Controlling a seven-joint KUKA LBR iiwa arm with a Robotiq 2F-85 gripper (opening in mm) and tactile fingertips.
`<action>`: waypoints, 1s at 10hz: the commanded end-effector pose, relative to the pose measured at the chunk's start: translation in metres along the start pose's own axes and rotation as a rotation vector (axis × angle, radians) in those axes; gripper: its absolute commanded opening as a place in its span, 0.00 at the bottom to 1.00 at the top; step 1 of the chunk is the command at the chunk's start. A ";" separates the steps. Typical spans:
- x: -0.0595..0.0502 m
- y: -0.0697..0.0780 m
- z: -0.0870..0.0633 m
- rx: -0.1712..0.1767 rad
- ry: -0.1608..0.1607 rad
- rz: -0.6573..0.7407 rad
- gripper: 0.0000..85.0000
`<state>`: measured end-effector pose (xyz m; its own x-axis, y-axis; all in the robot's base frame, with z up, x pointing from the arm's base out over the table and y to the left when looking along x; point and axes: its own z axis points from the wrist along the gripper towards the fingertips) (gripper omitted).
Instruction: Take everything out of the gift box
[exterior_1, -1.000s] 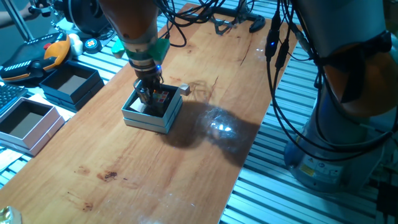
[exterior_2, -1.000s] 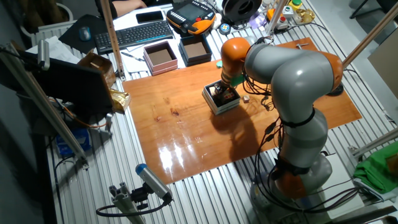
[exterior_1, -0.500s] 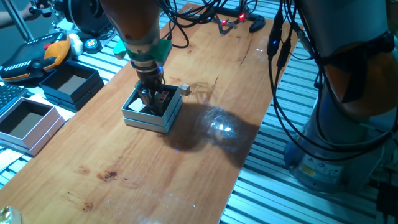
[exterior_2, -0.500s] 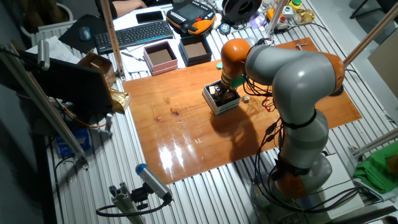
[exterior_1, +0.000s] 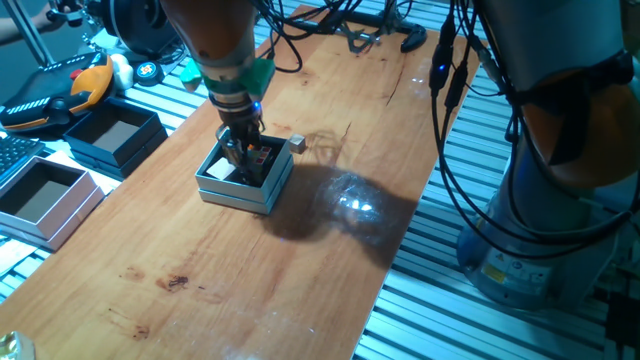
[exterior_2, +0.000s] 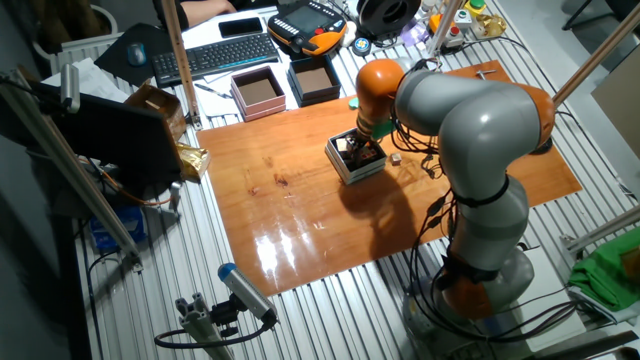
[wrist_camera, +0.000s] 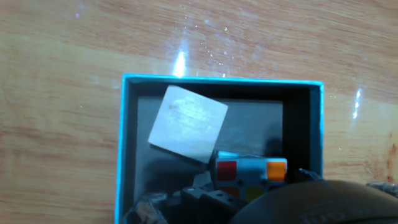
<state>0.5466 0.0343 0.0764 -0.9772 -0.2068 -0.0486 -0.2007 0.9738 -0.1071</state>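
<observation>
- The gift box (exterior_1: 238, 188) sits on the wooden bench (exterior_1: 230, 290), toward the bench's long edge nearest the other boxes and well clear of its corners.
- The gripper (exterior_1: 243, 160) reaches down inside the gift box; its fingers are spread, but whether they have hold of anything cannot be told.
- In the hand view, the grey cube (wrist_camera: 188, 124) lies tilted on the box's dark floor, toward the box's upper left corner.
- The puzzle cube (wrist_camera: 250, 175) sits just beside the grey cube, toward the box's right wall, showing red and orange squares; the gripper's dark body covers its lower part.
- A tiny pale block (exterior_1: 297, 144) rests on the bench outside the gift box, near one of the box's corners.
- A dark navy box (exterior_1: 112, 137) and a white box (exterior_1: 44, 200) stand off the bench on the slatted metal surface.
</observation>
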 end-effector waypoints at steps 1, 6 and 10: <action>0.001 0.000 0.001 0.001 -0.001 -0.002 0.79; 0.007 -0.002 0.004 0.000 -0.002 -0.006 0.78; 0.010 0.002 0.010 -0.001 -0.014 -0.003 0.78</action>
<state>0.5375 0.0331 0.0657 -0.9755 -0.2111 -0.0623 -0.2038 0.9732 -0.1065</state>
